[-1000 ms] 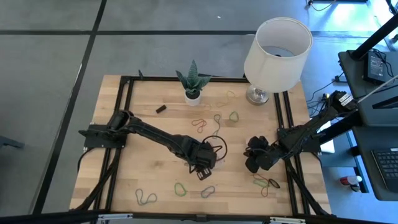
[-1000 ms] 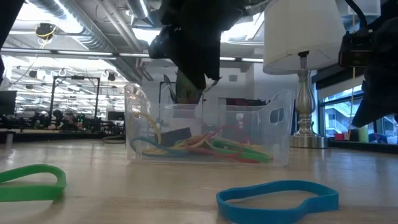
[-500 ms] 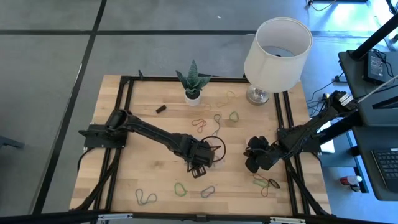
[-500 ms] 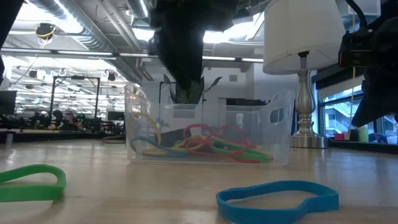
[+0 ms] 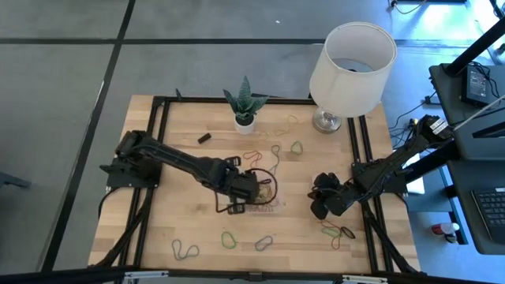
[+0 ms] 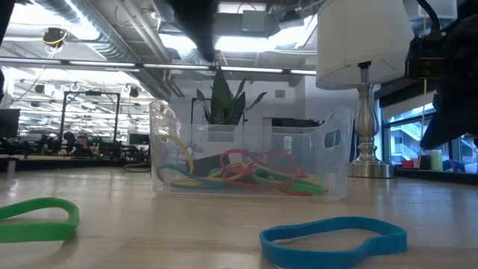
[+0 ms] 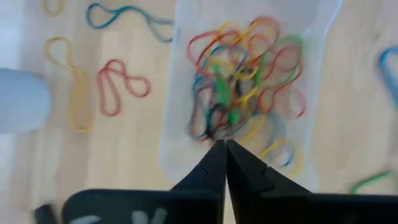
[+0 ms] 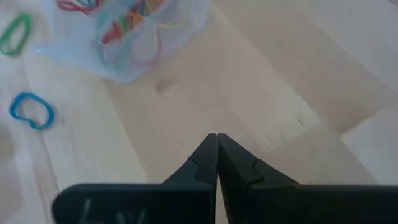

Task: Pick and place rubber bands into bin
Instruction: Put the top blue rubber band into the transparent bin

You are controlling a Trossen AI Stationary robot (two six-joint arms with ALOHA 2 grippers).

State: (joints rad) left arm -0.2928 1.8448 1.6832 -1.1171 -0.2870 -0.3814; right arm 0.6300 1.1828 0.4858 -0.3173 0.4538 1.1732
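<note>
Left tool (image 7: 225, 149) pressed together, empty, above bin (image 7: 186, 112) mid-counter; right tool (image 8: 217, 142) also pressed together, waiting. Risk: loose rubber bands (image 5: 229, 238) near front edge slip from the pinch.

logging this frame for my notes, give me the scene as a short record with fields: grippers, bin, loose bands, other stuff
left gripper: shut, empty, well above the bin
right gripper: shut, empty, over bare wood to the right of the bin
bin: clear plastic, mid-table, holding a tangle of rubber bands
loose bands: several near the front edge, a few behind the bin, some at front right
other stuff: potted plant and lamp at the back, small black block left of the plant
</note>
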